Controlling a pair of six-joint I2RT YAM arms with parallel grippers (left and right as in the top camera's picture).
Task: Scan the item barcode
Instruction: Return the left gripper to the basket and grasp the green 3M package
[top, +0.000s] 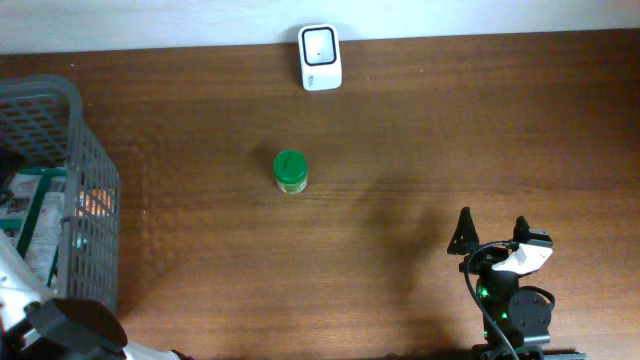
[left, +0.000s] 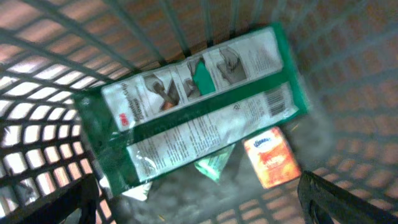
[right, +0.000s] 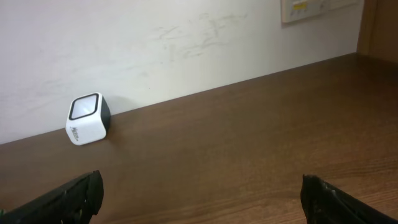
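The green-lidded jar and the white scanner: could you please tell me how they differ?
The green-lidded jar is round and small; the white scanner is boxy and larger. The jar stands mid-table; the scanner sits at the far edge by the wall. Both rest on the wooden table, apart from each other.

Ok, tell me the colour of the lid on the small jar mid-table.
The jar's lid is green; the overhead view shows it best.

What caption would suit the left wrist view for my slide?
Open left end effector looks down into a gray basket at a green-and-white packet and an orange tissue pack.
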